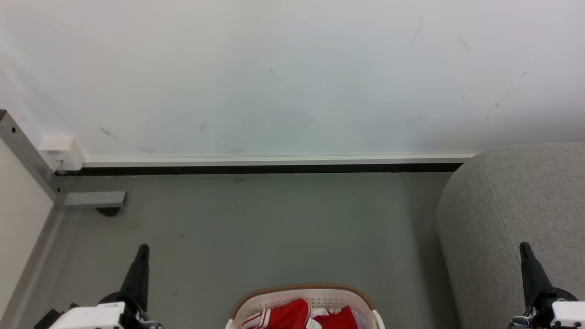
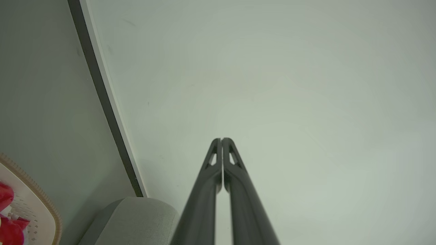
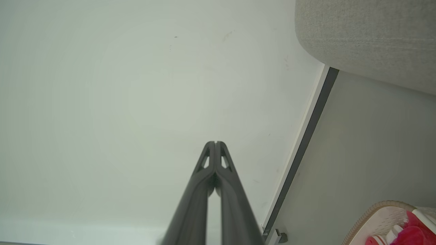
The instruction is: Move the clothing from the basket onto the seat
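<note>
The white basket [image 1: 279, 299] with its light brown rim sits on the floor at the bottom centre of the head view, cut off by the frame edge. Red clothing [image 1: 288, 315] with white stripes lies inside it. The grey seat [image 1: 493, 219] rises at the right. My left gripper [image 1: 143, 249] points up at the lower left, shut and empty. My right gripper [image 1: 524, 247] points up at the lower right in front of the seat, also shut. In the left wrist view the gripper [image 2: 221, 139] has its tips together; basket [image 2: 37, 204] and seat [image 2: 136, 217] show low left. The right wrist view gripper [image 3: 215, 143] is likewise closed.
A white wall [image 1: 292, 68] with a dark baseboard [image 1: 274, 169] runs across ahead. A metal frame leg [image 1: 93, 198] and a small white box [image 1: 61, 151] stand at the left corner. Grey floor [image 1: 283, 228] lies between basket and wall.
</note>
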Controlling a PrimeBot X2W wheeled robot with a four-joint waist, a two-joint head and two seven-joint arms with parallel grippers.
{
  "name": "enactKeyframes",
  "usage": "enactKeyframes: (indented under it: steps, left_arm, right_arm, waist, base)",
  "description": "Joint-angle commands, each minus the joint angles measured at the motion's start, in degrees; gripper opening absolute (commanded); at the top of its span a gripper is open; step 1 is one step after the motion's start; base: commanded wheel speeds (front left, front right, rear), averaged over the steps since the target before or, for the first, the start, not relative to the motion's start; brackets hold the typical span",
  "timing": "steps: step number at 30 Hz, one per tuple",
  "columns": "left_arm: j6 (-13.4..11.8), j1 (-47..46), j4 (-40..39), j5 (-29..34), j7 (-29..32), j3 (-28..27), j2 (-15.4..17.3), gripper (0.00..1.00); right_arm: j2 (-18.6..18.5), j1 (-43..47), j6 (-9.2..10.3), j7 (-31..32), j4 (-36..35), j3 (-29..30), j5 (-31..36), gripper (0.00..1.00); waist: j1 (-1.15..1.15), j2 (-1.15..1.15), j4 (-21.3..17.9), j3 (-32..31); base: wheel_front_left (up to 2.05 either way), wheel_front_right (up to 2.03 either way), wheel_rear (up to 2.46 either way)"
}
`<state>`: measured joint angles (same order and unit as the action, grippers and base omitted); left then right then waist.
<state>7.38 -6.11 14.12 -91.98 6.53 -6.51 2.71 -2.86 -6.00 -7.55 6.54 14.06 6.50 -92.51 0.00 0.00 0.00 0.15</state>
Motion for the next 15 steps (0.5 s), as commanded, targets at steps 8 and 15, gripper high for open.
enactKeyframes:
  steps: [8,15]
  left_arm:
    - [0.32,-0.58,-0.07,-0.81,0.15,-0.05,0.48,0.00]
    - [-0.14,0.70,0.81,0.06,-0.09,0.10,-0.24,1.00]
  right_arm:
    - [-0.01,-0.78,0.17,0.08,0.10,0.16,0.44,0.00]
    - [0.14,0.69,0.00,-0.10,0.89,-0.15,-0.01,1.00]
  waist:
    - [0.00,0.00,0.00,0.00]
    - [0.00,0.00,0.00,0.00]
  base:
    - [0.00,0.00,0.00]
    - [0.00,0.00,0.00]
